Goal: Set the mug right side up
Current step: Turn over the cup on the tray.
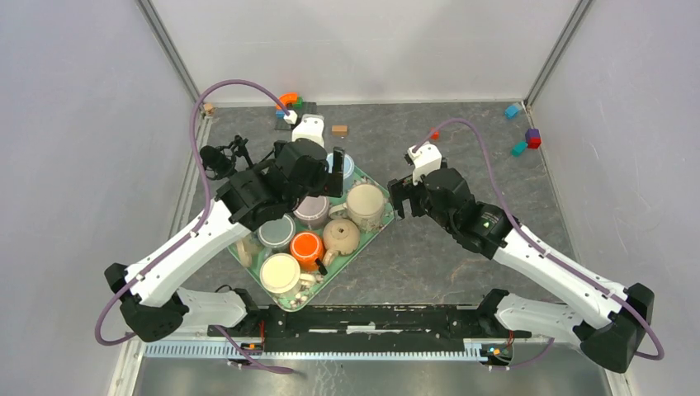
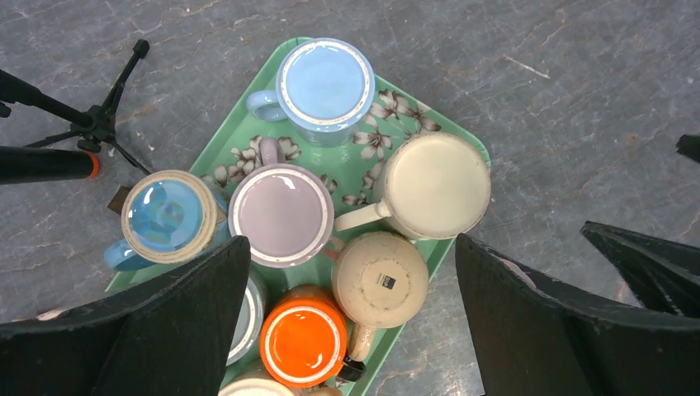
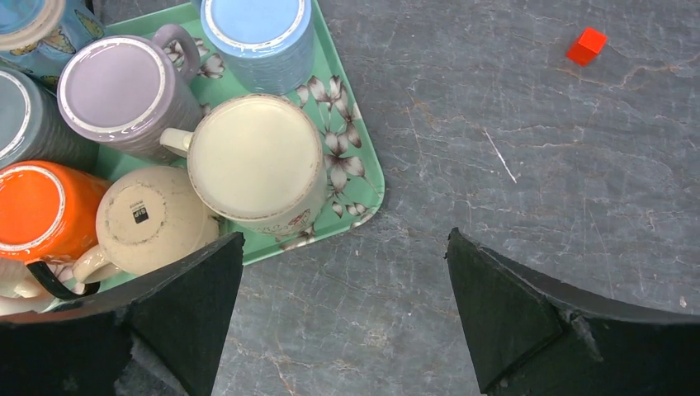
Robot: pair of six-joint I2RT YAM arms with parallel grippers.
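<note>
Two grippers, both spread wide, nothing held. Left gripper [image 2: 348,243] hangs over the green tray [image 2: 376,136]; in its wrist view the beige mug [image 2: 380,280] with a label on its base and the orange mug [image 2: 303,340] sit between the fingers [image 2: 182,322]. Right gripper [image 3: 345,235] is over bare table [image 3: 512,165] just off the tray's right edge, nearest the cream mug [image 3: 254,157]. Mugs are packed touching on the tray, bases up: light blue mug [image 2: 323,82], lilac mug [image 2: 281,214], cream, beige, orange. Handles fill the gaps, so there is little room between them. Open room lies right of the tray; red block [image 3: 586,45] is well apart. Small tripod [image 2: 103,124] stands near the tray's left edge. From the top view the left arm covers the tray's left side. Grey mug [image 1: 276,233] is mostly behind a finger in the left wrist view. Blue patterned mug [image 2: 169,216]: cannot tell if base or inside faces up. Which mug is the target: cannot tell.
</note>
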